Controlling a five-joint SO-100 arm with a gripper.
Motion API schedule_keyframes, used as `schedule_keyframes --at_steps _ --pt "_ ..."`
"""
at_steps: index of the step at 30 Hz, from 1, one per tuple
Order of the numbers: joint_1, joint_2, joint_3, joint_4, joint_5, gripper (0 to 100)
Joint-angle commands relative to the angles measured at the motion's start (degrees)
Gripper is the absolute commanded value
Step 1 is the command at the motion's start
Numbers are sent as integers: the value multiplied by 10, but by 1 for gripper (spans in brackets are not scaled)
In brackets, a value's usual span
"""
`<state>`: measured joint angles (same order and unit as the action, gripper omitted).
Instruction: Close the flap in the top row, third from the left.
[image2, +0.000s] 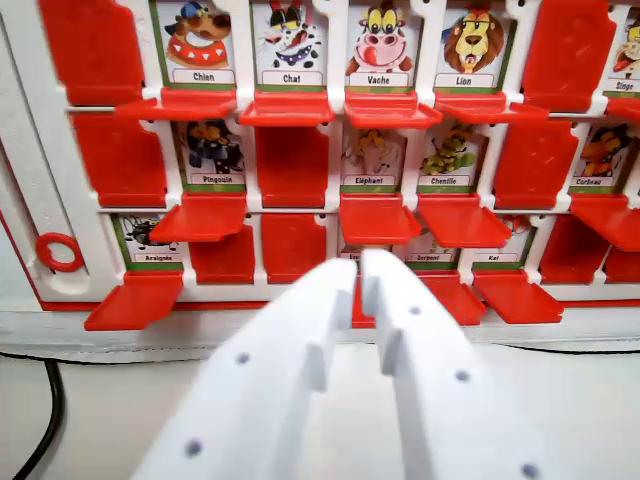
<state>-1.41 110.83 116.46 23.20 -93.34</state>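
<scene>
Approach step: the tool (360, 275) hangs low before the board (20, 150), not yet at the top row.

The tool's 2 white fingers (300, 340) stand almost together with only a thin slit between them and nothing held, so it reads as clenched and empty. In the top row a closed red flap (92, 45) comes 1st, then open cards Chien (200, 40), Chat (291, 40), Vache (379, 40) and Lion (472, 40). Counting the closed one, the 3rd is likely Chat, its flap (286, 108) lying flat forward; the left edge is cropped, so this count is a judgement. The next move calls for rising to that row and getting under the flap's front lip to tip it up. The open flap (377, 218) under Eléphant juts into that path, and the cable (45, 420) lies on the surface (580, 400), left.
</scene>
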Motion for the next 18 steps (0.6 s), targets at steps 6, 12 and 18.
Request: schedule_keyframes --at_steps 6,12,18 --pt "-9 -87 -98 -60 4 0" --pt "-18 -152 -161 -64 11 0" --pt "-25 -211 -213 -67 12 0"
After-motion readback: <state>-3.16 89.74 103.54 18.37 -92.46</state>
